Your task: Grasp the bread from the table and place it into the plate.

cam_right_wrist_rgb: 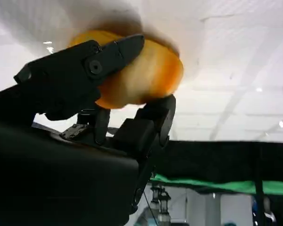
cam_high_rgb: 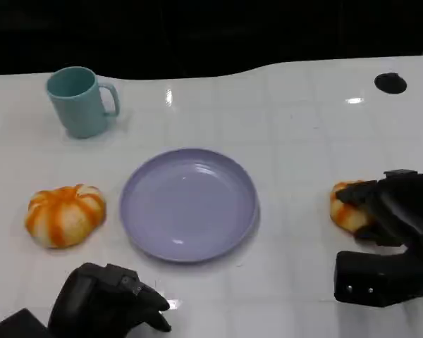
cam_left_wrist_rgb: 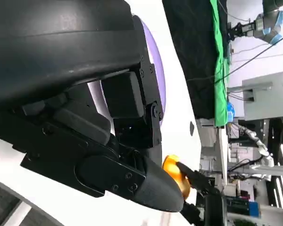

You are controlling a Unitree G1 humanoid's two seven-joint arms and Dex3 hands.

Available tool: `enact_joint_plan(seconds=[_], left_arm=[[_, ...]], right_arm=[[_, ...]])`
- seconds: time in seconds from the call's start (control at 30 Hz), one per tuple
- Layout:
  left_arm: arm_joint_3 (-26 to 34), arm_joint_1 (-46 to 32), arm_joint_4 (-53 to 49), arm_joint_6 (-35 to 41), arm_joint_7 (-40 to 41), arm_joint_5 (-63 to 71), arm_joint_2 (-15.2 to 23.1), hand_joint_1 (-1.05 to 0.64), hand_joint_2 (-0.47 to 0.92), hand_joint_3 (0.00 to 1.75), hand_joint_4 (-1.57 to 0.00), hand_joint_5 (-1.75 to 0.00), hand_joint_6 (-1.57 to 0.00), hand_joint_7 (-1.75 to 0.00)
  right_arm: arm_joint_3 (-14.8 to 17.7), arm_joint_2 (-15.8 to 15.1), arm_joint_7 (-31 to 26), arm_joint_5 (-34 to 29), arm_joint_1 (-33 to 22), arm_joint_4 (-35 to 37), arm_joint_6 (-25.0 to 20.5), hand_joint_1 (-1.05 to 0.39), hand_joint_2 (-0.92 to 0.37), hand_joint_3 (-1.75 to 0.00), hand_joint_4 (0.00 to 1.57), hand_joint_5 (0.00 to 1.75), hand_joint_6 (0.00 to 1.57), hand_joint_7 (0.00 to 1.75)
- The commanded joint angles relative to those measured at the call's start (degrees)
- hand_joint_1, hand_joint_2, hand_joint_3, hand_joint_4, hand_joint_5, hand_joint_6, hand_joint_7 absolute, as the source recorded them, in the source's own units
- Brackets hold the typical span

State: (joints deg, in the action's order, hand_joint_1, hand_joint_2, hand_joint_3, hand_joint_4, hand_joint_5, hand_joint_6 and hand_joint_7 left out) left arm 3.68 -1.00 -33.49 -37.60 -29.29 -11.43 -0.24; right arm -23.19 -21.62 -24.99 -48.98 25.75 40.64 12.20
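Right now I see the right hand closing around the bread, which sits on the white table well to the right of the purple plate. From the right wrist camera this is plain: one black finger lies across the top of the orange and cream bread and another comes in from the opposite side, but the bread is not yet pinched between them. The bread still rests on the tabletop.

To the left of the plate lies a second orange and white bun, apart from the plate's rim and untouched by either hand. Beyond it, up and left of the plate, stands a teal mug, upright with its handle turned toward the plate. A small black disc sits on the table far up and right of the plate.

My left hand rests low, just below and left of the plate, its fingers curled inward with nothing in them. In the left wrist camera that hand is up close, with the plate's purple edge behind it and the bread beyond.
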Motion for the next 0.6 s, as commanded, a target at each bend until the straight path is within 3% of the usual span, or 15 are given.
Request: enact_joint_plan(seconds=[0.03,0.33,0.4,0.5,0.53,0.57,0.6], left_arm=[[0.36,0.17,-0.19,0.01,0.25,-0.46,0.86,-1.05,0.91,0.0,-1.45,-0.65,-1.57,-0.23],[0.43,-0.17,0.31,0.23,0.45,-0.7,0.86,-1.05,0.91,0.0,-1.45,-0.66,-1.57,-0.24],[0.47,-0.16,0.38,0.3,0.39,-0.77,0.93,-1.05,0.91,0.0,-1.45,-0.66,-1.57,-0.24],[0.4,-0.23,0.5,0.44,0.36,-0.66,1.03,-1.05,0.91,0.0,-1.45,-0.65,-1.57,-0.24],[0.38,-0.25,0.54,0.46,0.29,-0.65,1.07,-1.05,0.91,0.0,-1.45,-0.65,-1.57,-0.24],[0.34,-0.21,0.44,0.28,0.33,-0.53,1.06,-1.05,0.91,0.0,-1.45,-0.65,-1.57,-0.24],[0.31,-0.14,0.27,0.1,0.32,-0.47,1.03,-1.05,0.91,0.0,-1.45,-0.65,-1.57,-0.24]], right_arm=[[0.21,-1.14,-4.93,0.9,0.78,1.47,3.09,0.0,-0.85,-0.01,0.89,1.74,0.97,1.15],[1.15,-1.18,-10.14,1.57,-1.26,-2.73,6.46,0.04,-0.83,-0.01,0.94,1.75,0.95,1.31],[1.27,-1.34,-10.53,1.51,-1.66,-4.21,6.53,0.04,-0.83,-0.02,0.96,1.74,0.99,1.19],[1.55,-1.59,-11.62,1.7,-2.02,-6.2,7.45,0.05,-0.81,-0.04,0.99,1.73,1.04,1.14],[1.74,-1.59,-11.68,1.98,-2.16,-6.84,7.77,0.06,-0.78,-0.12,1.0,1.74,1.02,1.22],[2.01,-1.61,-11.67,2.39,-2.28,-7.48,8.27,0.07,-0.51,-0.64,1.0,1.74,0.99,1.3],[2.35,-1.62,-11.73,2.9,-2.41,-8.11,8.94,0.07,-0.35,-0.94,1.0,1.74,0.96,1.36]])
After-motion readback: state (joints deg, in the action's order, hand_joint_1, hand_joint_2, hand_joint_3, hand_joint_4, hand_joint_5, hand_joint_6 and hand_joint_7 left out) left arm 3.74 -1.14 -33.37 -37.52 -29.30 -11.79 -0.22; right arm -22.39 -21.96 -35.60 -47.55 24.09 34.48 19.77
